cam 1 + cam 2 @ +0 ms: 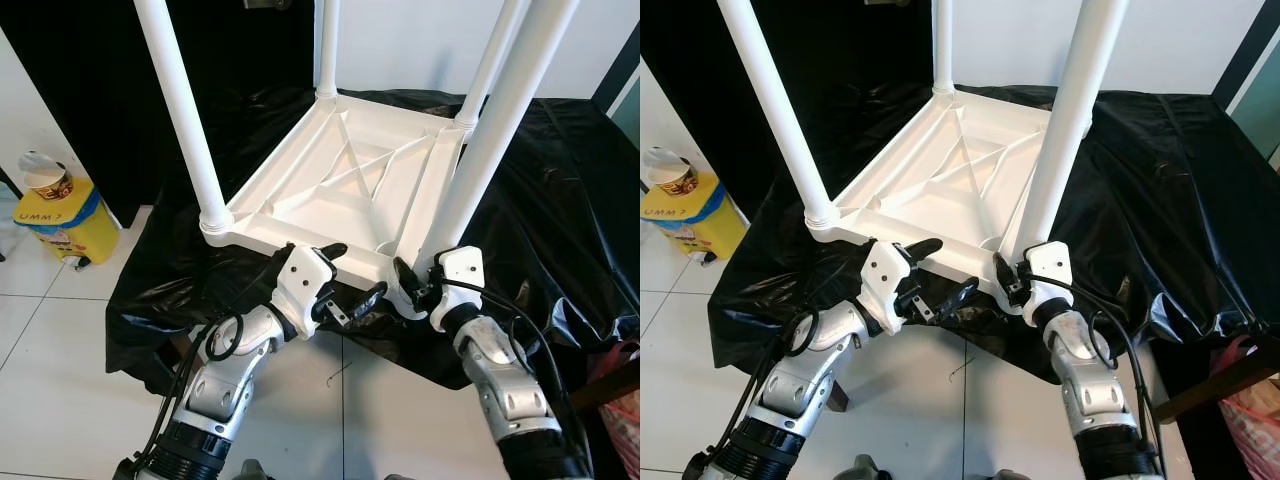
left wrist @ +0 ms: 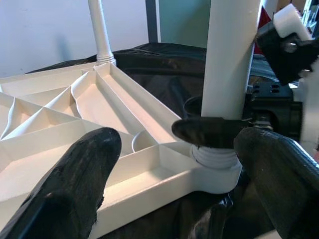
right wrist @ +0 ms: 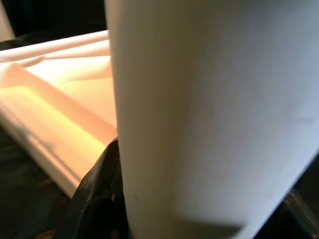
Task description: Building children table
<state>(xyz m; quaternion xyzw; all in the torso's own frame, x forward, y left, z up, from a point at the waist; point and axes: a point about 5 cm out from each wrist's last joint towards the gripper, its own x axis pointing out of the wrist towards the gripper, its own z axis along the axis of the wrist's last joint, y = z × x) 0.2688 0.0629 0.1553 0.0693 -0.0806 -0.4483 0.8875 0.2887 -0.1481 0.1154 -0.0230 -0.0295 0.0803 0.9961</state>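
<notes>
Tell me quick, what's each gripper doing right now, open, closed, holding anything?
Left gripper: open, fingers spread near the tabletop edge, holding nothing.
Right gripper: closed around the base of the near table leg.

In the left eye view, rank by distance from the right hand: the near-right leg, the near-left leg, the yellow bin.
1. Near-right leg: the right hand is at its base.
2. Near-left leg: at the tabletop's left corner.
3. Yellow bin: on the floor, far left.

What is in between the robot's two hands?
The near edge of the upside-down white tabletop, between the left gripper and right gripper, which is around the table leg; head views show it.
</notes>
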